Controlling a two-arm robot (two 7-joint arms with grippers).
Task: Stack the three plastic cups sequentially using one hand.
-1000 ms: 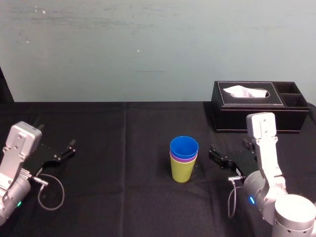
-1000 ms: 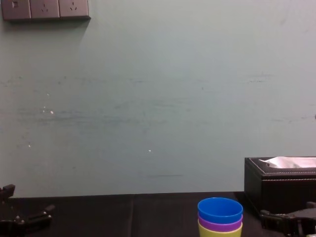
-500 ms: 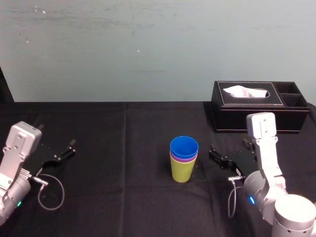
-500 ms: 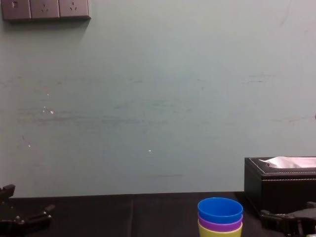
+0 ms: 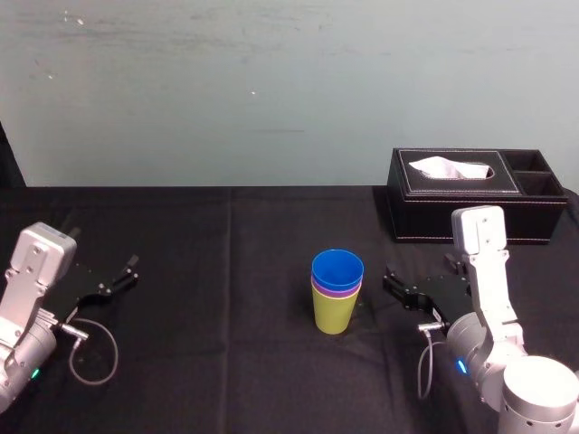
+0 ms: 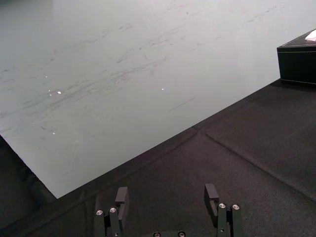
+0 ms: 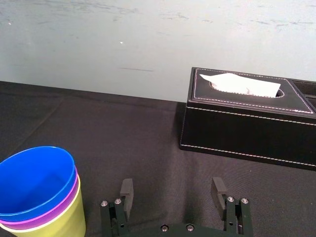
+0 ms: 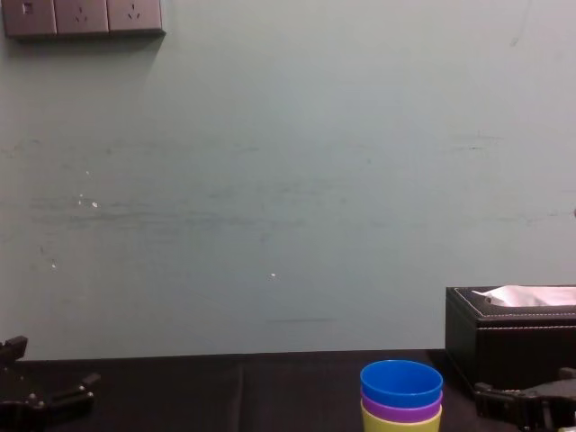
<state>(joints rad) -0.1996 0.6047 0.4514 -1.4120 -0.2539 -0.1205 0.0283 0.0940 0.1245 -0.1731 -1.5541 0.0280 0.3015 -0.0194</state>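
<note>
Black cloth (image 5: 226, 271) covers the table in the head view. At centre stands one stack: blue cup (image 5: 337, 268) inside purple cup (image 5: 336, 291) inside green cup (image 5: 334, 315). The right gripper (image 5: 418, 276), empty with jaws apart, lies just right of the stack without touching it. The left gripper (image 5: 101, 250) rests at far left, jaws also apart. A box (image 5: 470, 203) sits upper right.

Left wrist view: bare cloth ahead, box corner upper right.

Right wrist view: stack lower left, nested rims plain.

Chest view adds wall sockets (image 8: 81, 16), upper left.
</note>
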